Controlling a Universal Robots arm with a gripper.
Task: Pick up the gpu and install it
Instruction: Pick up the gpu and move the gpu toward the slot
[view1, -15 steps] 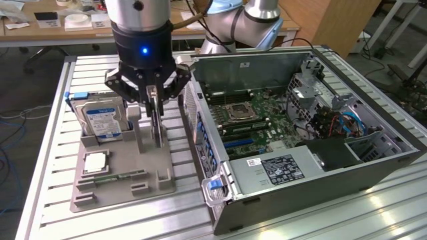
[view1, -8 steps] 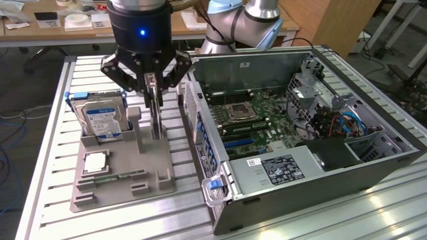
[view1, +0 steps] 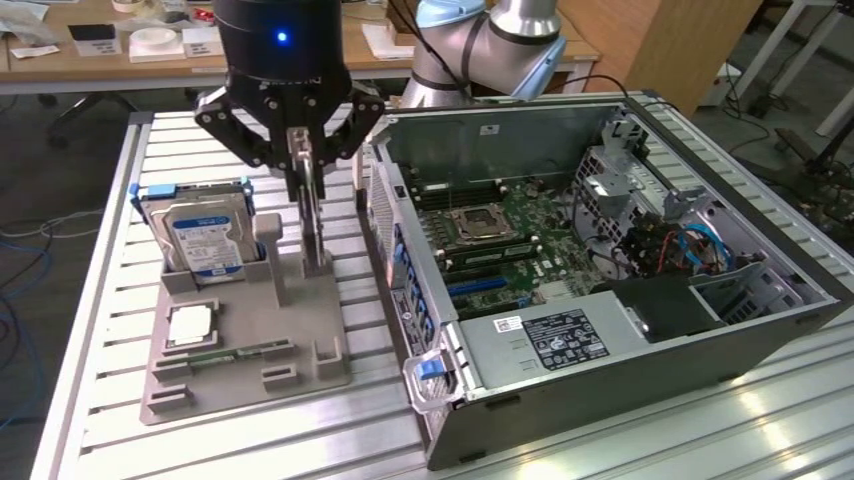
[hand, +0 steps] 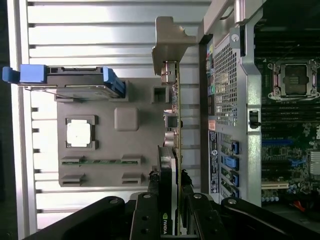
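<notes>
Slatted table (view1: 200, 440), fingers (hand: 148, 207) tight on gpu (view1: 311, 215)

We see the gripper (hand: 173, 192) clamped on the gpu (hand: 176, 140), edge-on between gray fixture (hand: 130, 155) and computer case (hand: 227, 95).

Narrow lane around your gpu (view1: 312, 225): 1 hard drive (view1: 200, 240) on the exterior view's left, perforated case wall (view1: 387, 215) just right. Above the open case (view1: 641, 355) you have free room.
</notes>
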